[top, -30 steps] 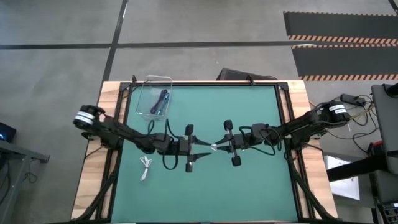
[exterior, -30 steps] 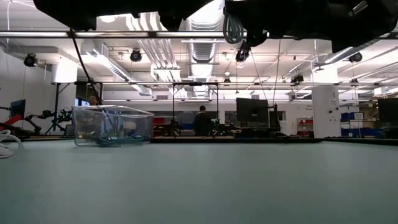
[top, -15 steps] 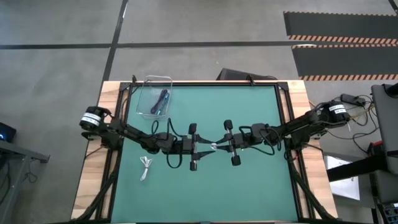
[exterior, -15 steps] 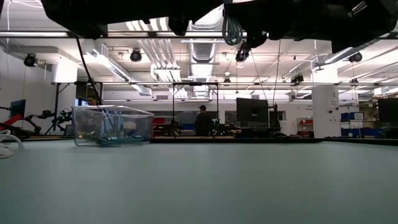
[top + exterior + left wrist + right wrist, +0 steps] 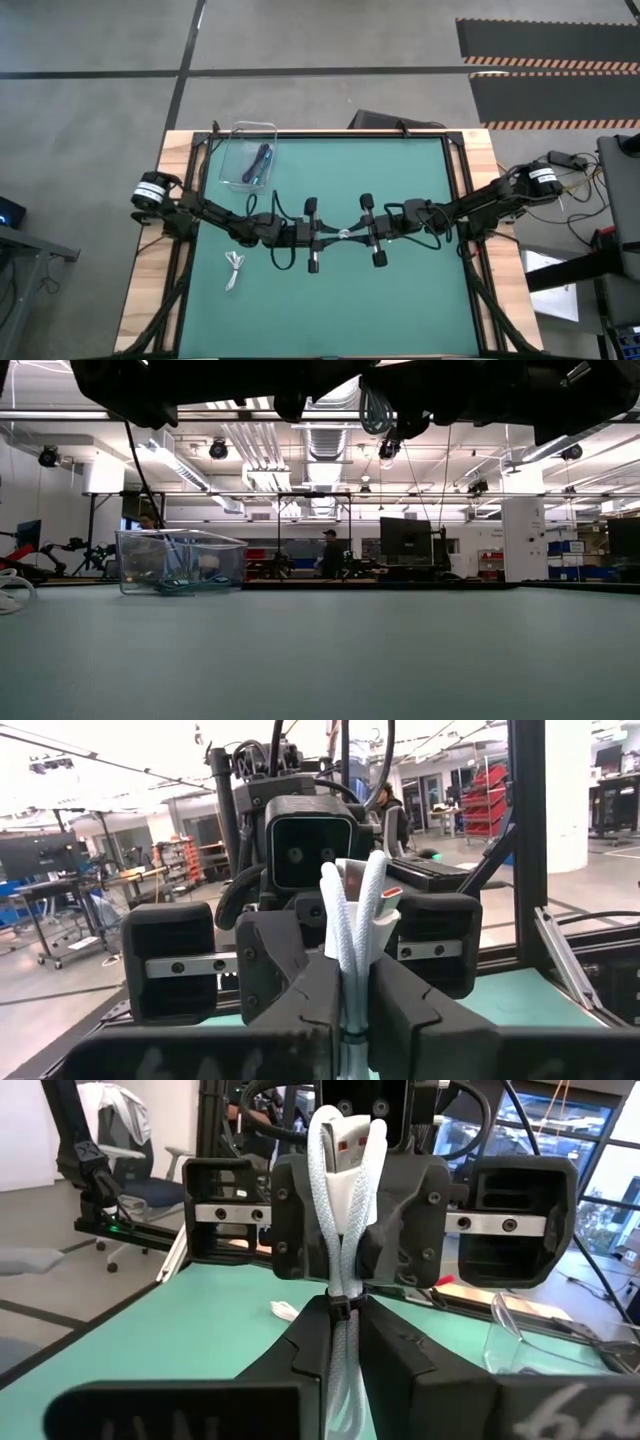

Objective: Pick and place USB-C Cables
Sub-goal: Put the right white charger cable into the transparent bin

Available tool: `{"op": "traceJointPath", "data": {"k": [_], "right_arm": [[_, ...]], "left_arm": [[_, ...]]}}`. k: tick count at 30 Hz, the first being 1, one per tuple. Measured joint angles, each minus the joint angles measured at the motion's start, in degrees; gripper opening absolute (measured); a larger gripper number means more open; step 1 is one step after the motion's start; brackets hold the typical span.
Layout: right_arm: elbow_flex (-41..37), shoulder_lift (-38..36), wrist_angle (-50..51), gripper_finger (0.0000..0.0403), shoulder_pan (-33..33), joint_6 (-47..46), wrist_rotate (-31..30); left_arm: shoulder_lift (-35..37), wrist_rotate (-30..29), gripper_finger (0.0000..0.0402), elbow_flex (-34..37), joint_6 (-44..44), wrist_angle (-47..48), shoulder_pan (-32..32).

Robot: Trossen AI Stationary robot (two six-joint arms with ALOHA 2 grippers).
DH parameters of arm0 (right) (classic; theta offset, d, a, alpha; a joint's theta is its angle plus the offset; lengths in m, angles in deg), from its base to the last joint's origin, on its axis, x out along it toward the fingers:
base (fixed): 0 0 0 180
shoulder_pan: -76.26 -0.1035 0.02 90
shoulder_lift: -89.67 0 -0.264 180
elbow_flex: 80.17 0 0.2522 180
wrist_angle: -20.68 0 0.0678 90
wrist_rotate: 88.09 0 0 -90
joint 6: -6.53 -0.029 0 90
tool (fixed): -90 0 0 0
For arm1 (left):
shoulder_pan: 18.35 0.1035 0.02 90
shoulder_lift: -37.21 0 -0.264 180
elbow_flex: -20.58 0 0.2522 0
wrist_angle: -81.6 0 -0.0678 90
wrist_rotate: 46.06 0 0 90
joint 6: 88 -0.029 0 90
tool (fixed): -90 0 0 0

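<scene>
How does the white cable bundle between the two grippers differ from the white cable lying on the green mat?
The white braided cable bundle is off the table at its middle, clamped by the fingers of both the left gripper and the right gripper. The white cable on the green mat lies untouched on the left arm's side. Both are white and outside the clear plastic bin.

White cable bundle (image 5: 343,236) mid-table, second white (image 5: 234,266) lower-left, dark (image 5: 264,157) — teal (image 5: 252,176) top-left.
</scene>
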Motion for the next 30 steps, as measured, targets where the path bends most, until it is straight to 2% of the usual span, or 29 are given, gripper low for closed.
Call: {"op": "traceJointPath", "data": {"k": [6,20,30], "right_arm": [[0.0,0.0,0.03,0.0071,0.0,-0.76,-0.24],[0.0,-0.1,1.58,0.0188,0.04,-4.39,-0.66],[0.0,-5.32,11.81,0.0203,0.03,-6.18,-4.83]], "left_arm": [[0.02,-0.06,0.0016,-0.11,0.39,0.04,-0.02],[0.09,0.04,0.0016,0.0,1.64,0.11,-0.11],[3.24,-0.07,0.0016,0.87,3.16,3.52,-0.04]]}}
